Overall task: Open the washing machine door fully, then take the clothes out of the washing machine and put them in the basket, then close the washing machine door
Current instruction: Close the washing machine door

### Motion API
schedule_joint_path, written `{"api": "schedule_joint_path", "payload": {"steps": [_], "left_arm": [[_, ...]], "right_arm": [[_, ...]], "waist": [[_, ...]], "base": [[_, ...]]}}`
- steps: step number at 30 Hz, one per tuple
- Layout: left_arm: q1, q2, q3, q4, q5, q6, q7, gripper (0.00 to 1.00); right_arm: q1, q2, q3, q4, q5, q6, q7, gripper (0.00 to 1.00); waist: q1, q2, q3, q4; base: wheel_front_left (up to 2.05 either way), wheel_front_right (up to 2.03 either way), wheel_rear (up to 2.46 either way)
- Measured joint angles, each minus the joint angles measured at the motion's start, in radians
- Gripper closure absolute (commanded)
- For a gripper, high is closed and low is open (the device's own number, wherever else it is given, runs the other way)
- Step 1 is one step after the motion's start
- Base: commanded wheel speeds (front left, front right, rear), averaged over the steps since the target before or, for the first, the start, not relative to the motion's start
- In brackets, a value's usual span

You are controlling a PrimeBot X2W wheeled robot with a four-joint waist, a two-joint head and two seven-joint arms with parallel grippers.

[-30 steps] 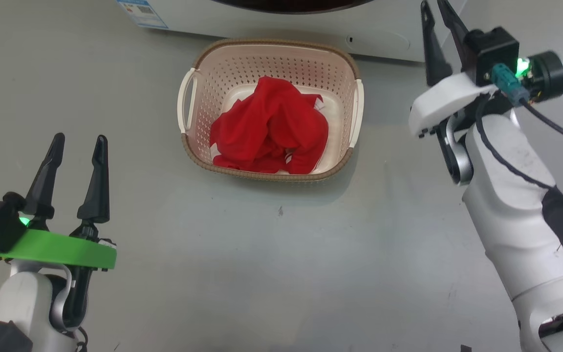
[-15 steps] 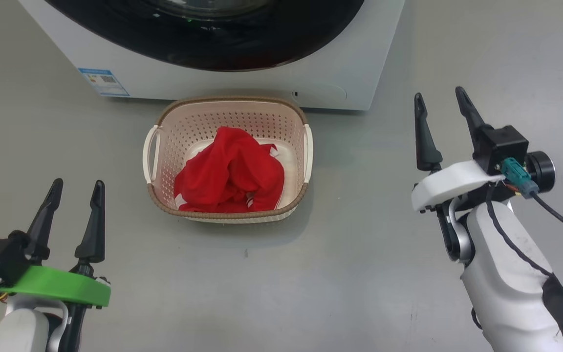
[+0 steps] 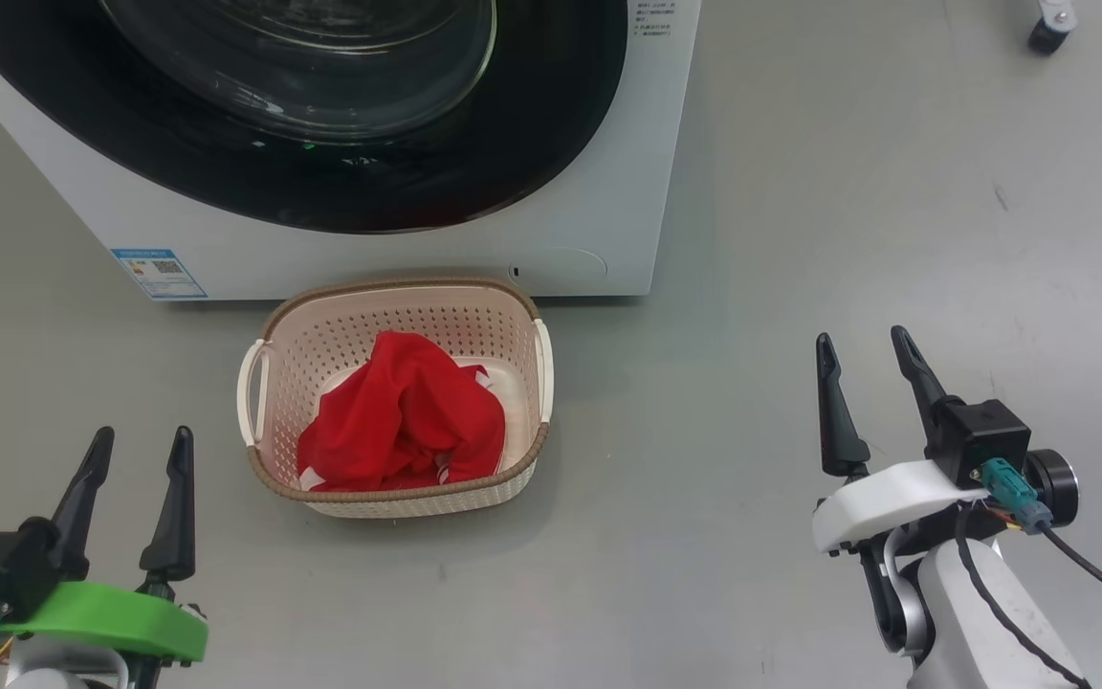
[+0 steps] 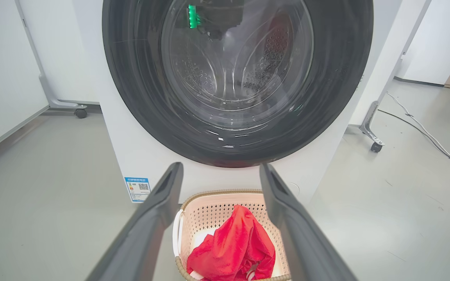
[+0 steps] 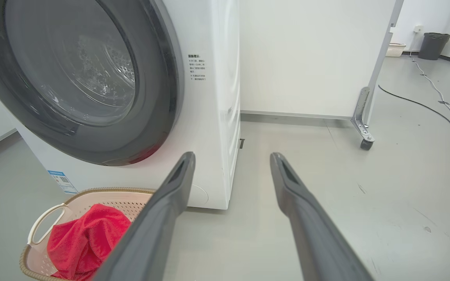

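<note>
- Washing machine: a white front-loading box standing on the grey floor at the far side of the scene. A small blue label sits at the lower left corner of its front.
- Washing machine door: a wide glossy black ring around a bulging clear glass window. It lies shut, flush against the machine's front. Through the glass, the left wrist view shows the perforated steel drum.
- Basket: cream plastic with perforated sides, a brown woven-look rim and a handle on each short side. It stands upright on the floor just in front of the machine, below the door. Whether it touches the machine cannot be told.
- Clothes: a crumpled heap of bright red fabric with white trim, lying inside the basket towards its near side. It is piled to about rim height.
- Left gripper: at the near left, well apart from the basket. Its two dark fingers stand spread apart and point towards the machine, with nothing between them. A green band circles the wrist.
- Right gripper: at the near right, to the right of the basket and clear of it. Its fingers stand spread apart and hold nothing. A white band circles the wrist.
- Background: the right wrist view shows a white panel on a caster to the right of the machine, and a cable trailing over the floor.
</note>
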Motion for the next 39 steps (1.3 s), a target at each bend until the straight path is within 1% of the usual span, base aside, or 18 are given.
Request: {"api": "schedule_joint_path", "payload": {"steps": [9,11,13,19,39], "left_arm": [[0.04,-0.018,0.035,0.009,0.02,0.0,0.0,0.0],[0.048,-0.023,0.044,0.011,0.033,0.0,0.0,0.0],[0.058,-0.027,0.053,0.013,0.045,0.0,0.0,0.0],[0.077,-0.036,0.057,0.014,0.063,0.0,0.0,0.0],[0.101,-0.061,0.085,0.013,0.125,0.0,0.0,0.0]], "right_arm": [[0.097,0.004,-0.016,-0.056,-0.002,0.0,0.0,0.0],[0.114,0.006,-0.025,-0.065,-0.002,-0.008,0.0,0.0],[0.13,0.007,-0.032,-0.073,-0.002,-0.008,0.0,0.0],[0.166,0.011,-0.032,-0.092,-0.008,-0.008,0.0,0.0],[0.218,0.014,-0.063,-0.105,-0.016,-0.008,0.0,0.0]], "waist": [[0.0,0.0,-0.057,-0.026],[0.0,0.0,-0.067,-0.03],[0.0,0.0001,-0.076,-0.032],[0.0,0.0,-0.094,-0.041],[0.0,0.0,-0.123,-0.036]], "base": [[0.0,0.0,0.0],[0.0,0.0,0.0],[0.0,0.0,0.0],[0.0,0.0,0.0],[0.0,0.0,0.0]]}}
